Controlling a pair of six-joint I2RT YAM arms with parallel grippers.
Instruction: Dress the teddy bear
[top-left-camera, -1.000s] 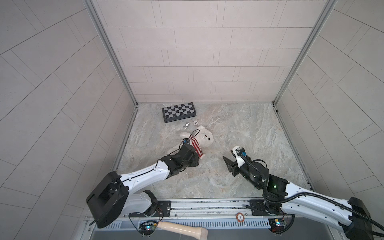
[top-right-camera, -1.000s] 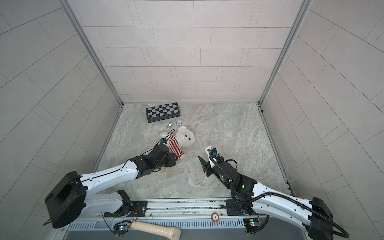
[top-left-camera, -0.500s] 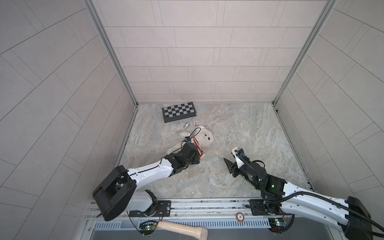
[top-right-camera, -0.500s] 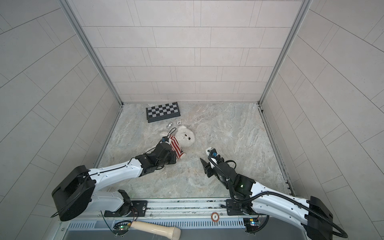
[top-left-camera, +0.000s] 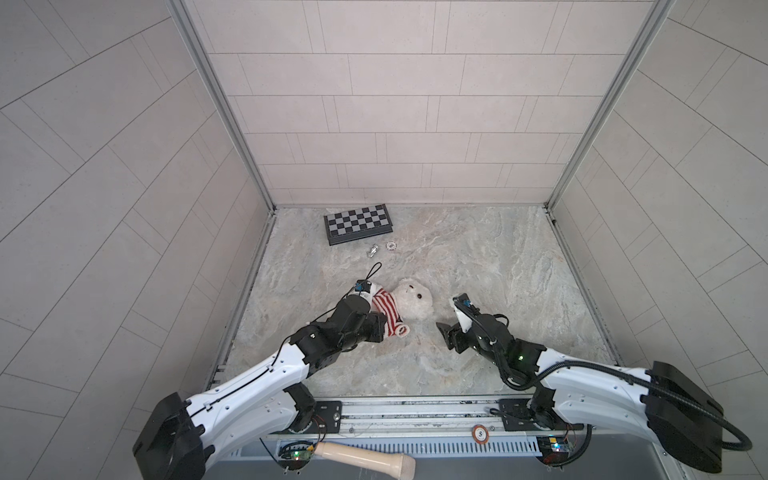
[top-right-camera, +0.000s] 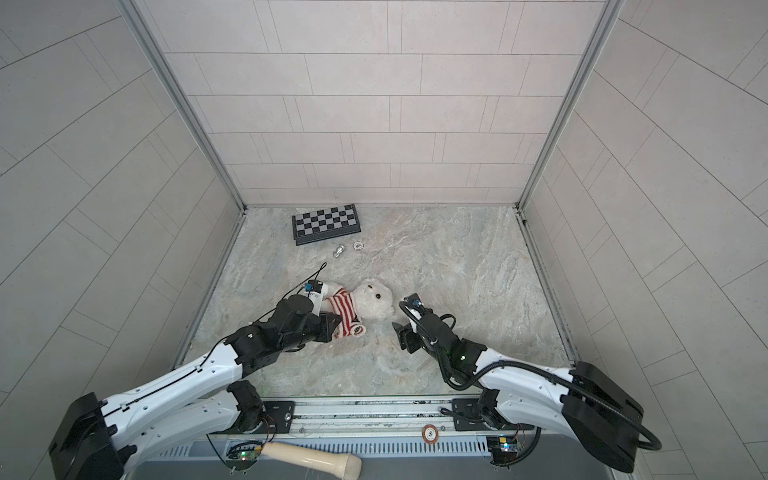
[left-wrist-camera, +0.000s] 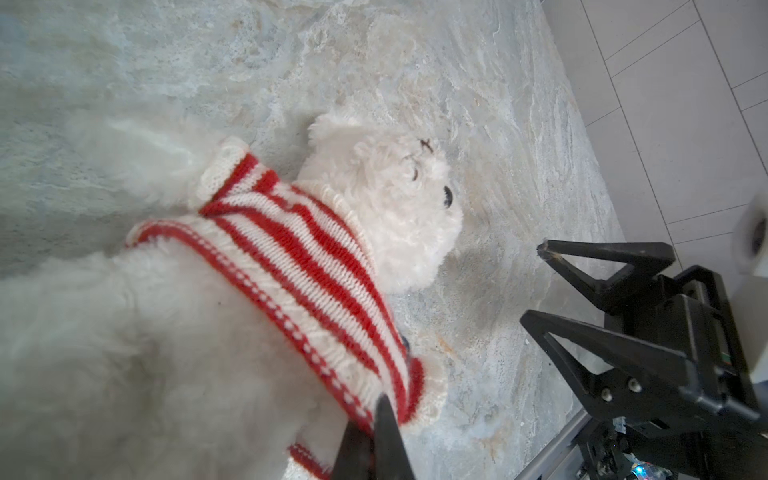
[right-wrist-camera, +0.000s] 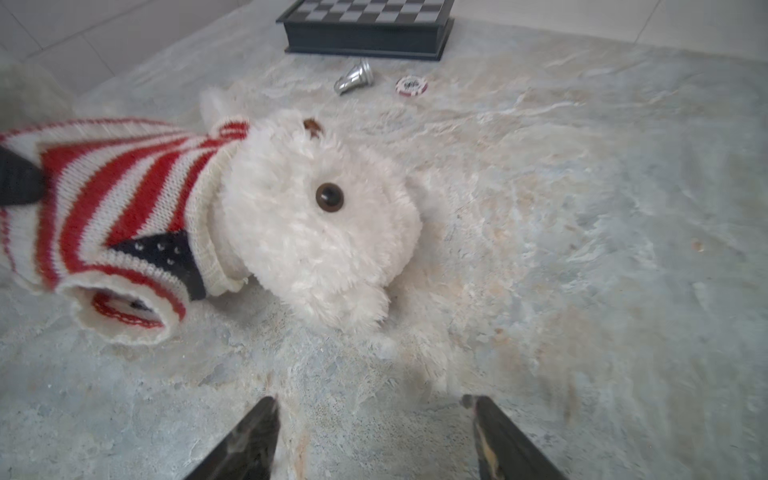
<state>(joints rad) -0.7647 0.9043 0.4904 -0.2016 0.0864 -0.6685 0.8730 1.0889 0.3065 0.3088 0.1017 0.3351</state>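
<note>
The left pincer (left-wrist-camera: 380, 415) is clamped on the hem of the red-and-white striped sweater (left-wrist-camera: 299, 257) on the teddy bear (right-wrist-camera: 316, 232), whose head lies just ahead of the right pincer (right-wrist-camera: 370, 401), its jaws apart
</note>
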